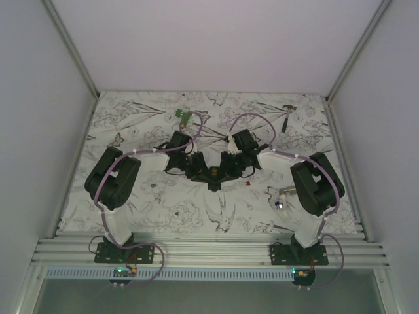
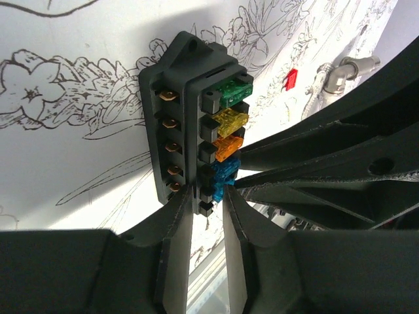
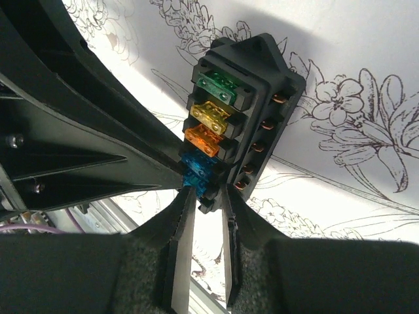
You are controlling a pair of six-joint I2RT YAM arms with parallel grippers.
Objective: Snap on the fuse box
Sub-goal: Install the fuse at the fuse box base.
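Floral-print tabletop (image 2: 72, 170) backs the black fuse box (image 2: 193, 72), with green, yellow, orange and blue fuses (image 2: 229, 121) beside brass terminals (image 2: 169, 123), its near end clamped between the jaws of left gripper (image 2: 208, 196) and right gripper (image 3: 208, 193) alike.

Finding: a robotics lab test cell, not a home or a shop. Grounds: plain white panels (image 1: 216, 46) close the bench in at 9, 12 and 3 o'clock, held by bare metal corner posts (image 1: 71, 49). At 6 o'clock a slotted aluminium rail (image 1: 209, 250) carries the bolted base plates (image 1: 111, 252) of my left arm (image 1: 114, 180) and my right arm (image 1: 314, 186). Just below each base sits a small exposed circuit board (image 1: 121, 271) with a green light lit. Lavender cables (image 1: 99, 193) run uncovered along both arms. The table (image 1: 163, 216) wears a black-and-white floral printed sheet, with small loose hardware (image 1: 280, 199) lying at 12, 1 and 4 o'clock.
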